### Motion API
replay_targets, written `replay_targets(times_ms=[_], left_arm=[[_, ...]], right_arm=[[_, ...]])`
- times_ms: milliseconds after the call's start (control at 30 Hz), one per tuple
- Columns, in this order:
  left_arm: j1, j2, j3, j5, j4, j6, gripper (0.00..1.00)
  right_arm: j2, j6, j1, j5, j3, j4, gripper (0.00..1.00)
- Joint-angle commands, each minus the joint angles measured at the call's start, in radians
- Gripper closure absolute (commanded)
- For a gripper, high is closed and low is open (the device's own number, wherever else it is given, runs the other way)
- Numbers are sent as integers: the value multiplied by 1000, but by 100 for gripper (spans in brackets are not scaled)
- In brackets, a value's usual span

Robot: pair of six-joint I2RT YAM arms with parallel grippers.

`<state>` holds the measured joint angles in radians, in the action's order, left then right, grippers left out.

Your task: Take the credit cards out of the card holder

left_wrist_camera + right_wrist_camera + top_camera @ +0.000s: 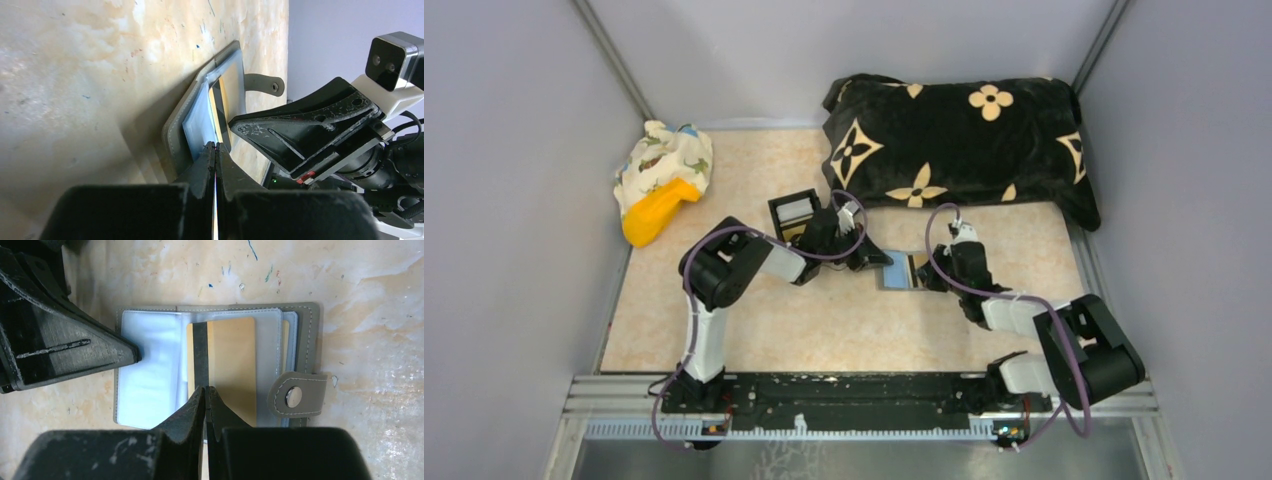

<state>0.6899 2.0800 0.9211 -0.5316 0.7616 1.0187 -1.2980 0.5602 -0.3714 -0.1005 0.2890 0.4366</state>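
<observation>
Card holder lies open on table; L gripper, jaws together, tip on clear page, prob. to pin it, while R gripper, jaws together, meets gold card on its face by black stripe, grip unconfirmed.

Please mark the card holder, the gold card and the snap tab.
card holder [314,340], right wrist view, grey stitched outer border.
gold card [232,365], right wrist view, middle of its face.
snap tab [293,396], right wrist view, metal stud.
</observation>
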Motion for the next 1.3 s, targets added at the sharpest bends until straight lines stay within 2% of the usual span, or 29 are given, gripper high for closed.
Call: replay_targets(times_ms=[0, 133, 333, 667, 900, 1033, 1133, 1267], left_arm=[[-5, -4, 8, -8, -25, -33, 100], [0, 39, 27, -3, -31, -14, 97], [0, 70, 39, -3, -34, -11, 98], [-1, 70, 38, 7, -50, -19, 99], [-1, 71, 38, 6, -46, -16, 99], [-1, 69, 32, 0, -37, -11, 99], [-1, 63, 30, 0, -36, -11, 96], [0, 60, 30, -2, -33, -8, 87]], right_arm=[[3, -16, 8, 1, -9, -2, 96], [57, -27, 8, -5, 0, -31, 96], [171, -73, 22, 68, 57, -183, 96], [130, -26, 41, 115, 27, -160, 95], [167, -2, 56, 191, 8, -195, 93], [130, -1, 58, 194, 13, -207, 92], [87, 0, 57, 166, 7, -181, 92], [25, 3, 56, 112, 10, -160, 92]])
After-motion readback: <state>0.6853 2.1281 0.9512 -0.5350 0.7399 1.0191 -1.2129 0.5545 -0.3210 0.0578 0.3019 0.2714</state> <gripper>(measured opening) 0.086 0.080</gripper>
